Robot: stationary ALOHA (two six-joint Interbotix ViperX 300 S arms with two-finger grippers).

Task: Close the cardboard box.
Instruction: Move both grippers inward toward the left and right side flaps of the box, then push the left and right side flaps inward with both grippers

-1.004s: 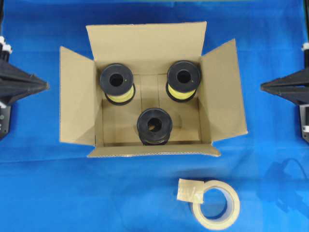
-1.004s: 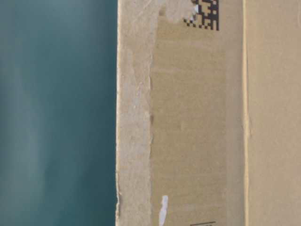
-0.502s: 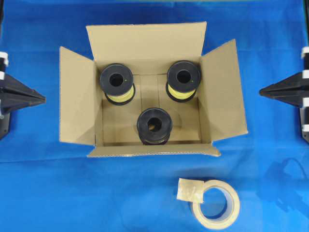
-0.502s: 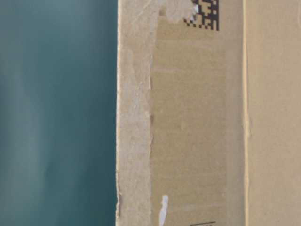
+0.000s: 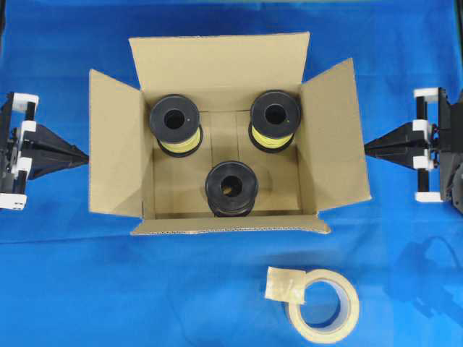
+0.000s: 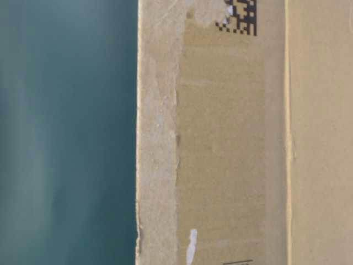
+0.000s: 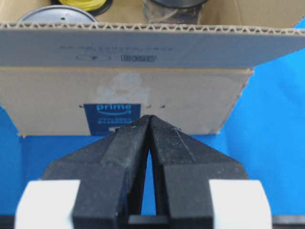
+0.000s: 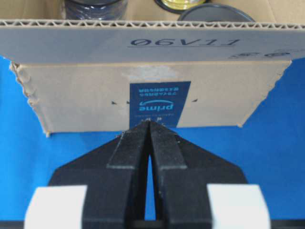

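Cardboard box (image 5: 224,130) sits mid-worktop, all 4 flaps open; your left pincer (image 5: 81,155) and right pincer (image 5: 369,148), both pressed closed and empty, face the side flaps; next, lift them inward.

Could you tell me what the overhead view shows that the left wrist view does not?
Only the overhead view shows the tape roll, the right gripper and all three spools whole. Only the left wrist view shows the blue prime label on the box's side wall, under the spread flap. Both show the box, open, and the left gripper, shut, pointing at it.
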